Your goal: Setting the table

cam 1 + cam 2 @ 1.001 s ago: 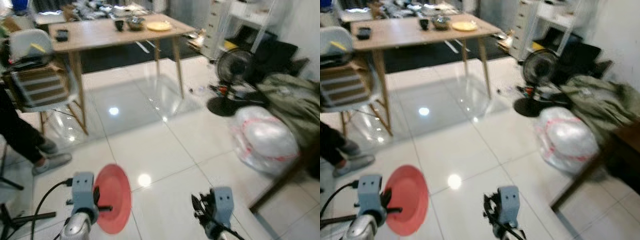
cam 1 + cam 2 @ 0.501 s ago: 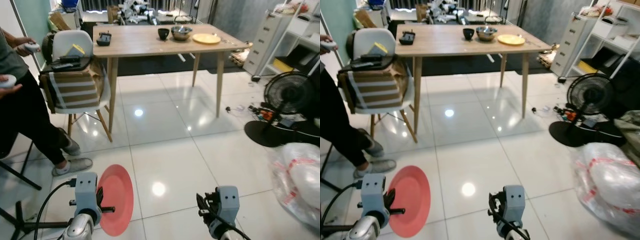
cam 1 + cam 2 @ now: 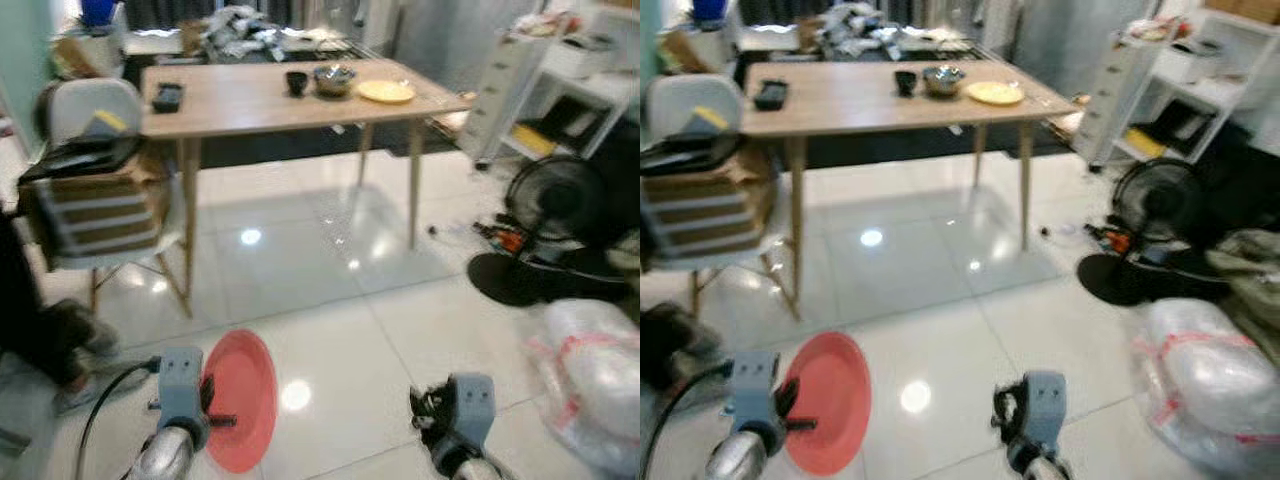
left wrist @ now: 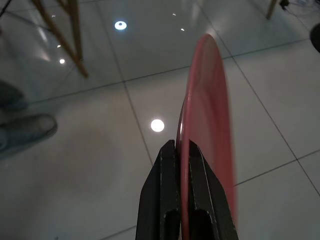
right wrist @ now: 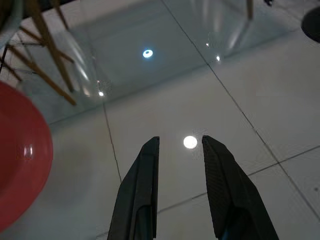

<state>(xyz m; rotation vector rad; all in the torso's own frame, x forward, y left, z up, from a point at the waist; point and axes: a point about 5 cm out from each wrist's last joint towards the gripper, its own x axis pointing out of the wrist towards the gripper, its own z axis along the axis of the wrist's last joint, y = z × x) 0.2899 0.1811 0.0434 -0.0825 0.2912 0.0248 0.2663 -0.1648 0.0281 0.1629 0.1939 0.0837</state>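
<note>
Near left, our left tool (image 4: pixel 181 150) is clenched on the rim of a red plate (image 3: pixel 240 413), held upright above the floor. Our right tool (image 5: pixel 178 145) hangs released. Far ahead, the wooden desk (image 3: pixel 230 100) carries a yellow plate (image 3: pixel 386 91), steel bowl (image 3: pixel 333 79) and dark cup (image 3: pixel 295 82).

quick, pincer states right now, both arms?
Left pincer: closed on the red plate rim, held edge-up.
Right pincer: open, empty.

Red plate (image 3: pixel 240 400) held upright on edge, low above floor
</note>
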